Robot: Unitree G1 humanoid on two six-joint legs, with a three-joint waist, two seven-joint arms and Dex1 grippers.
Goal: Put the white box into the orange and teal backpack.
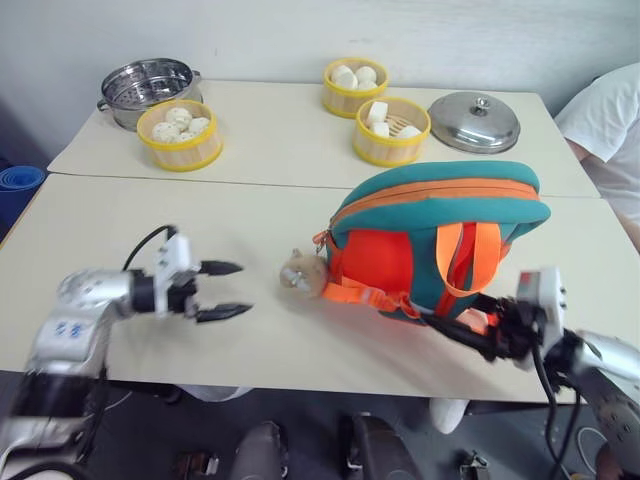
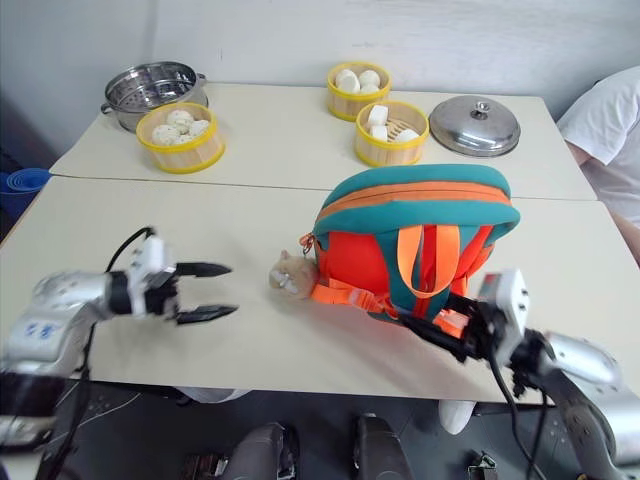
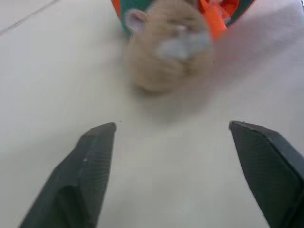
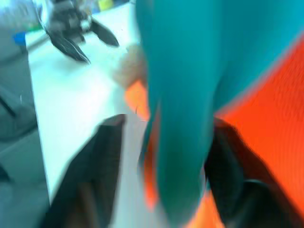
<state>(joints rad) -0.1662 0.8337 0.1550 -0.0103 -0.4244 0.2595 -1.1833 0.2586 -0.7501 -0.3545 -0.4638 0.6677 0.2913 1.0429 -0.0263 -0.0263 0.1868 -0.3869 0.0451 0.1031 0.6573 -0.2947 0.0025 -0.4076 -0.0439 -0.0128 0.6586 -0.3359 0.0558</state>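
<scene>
The left gripper [image 1: 230, 290] hangs above the table [image 1: 120, 230] with its fingers spread wide, holding nothing, pointed at the plush charm [image 1: 299, 274]. The right gripper [image 4: 161, 142] stands parted around a teal strap of the orange and teal backpack [image 1: 440, 215], which sits mid-table. Steamer baskets [image 1: 180, 135] stand beyond.

Test room: plain tables [image 1: 150, 230], food steamer baskets [image 1: 180, 133], bare wall.

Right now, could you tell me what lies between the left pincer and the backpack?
Only the tan plush charm, lying on the table beside the backpack. Between the open left pincer and the charm the tabletop is bare, as both eye views and the left wrist view show.
</scene>
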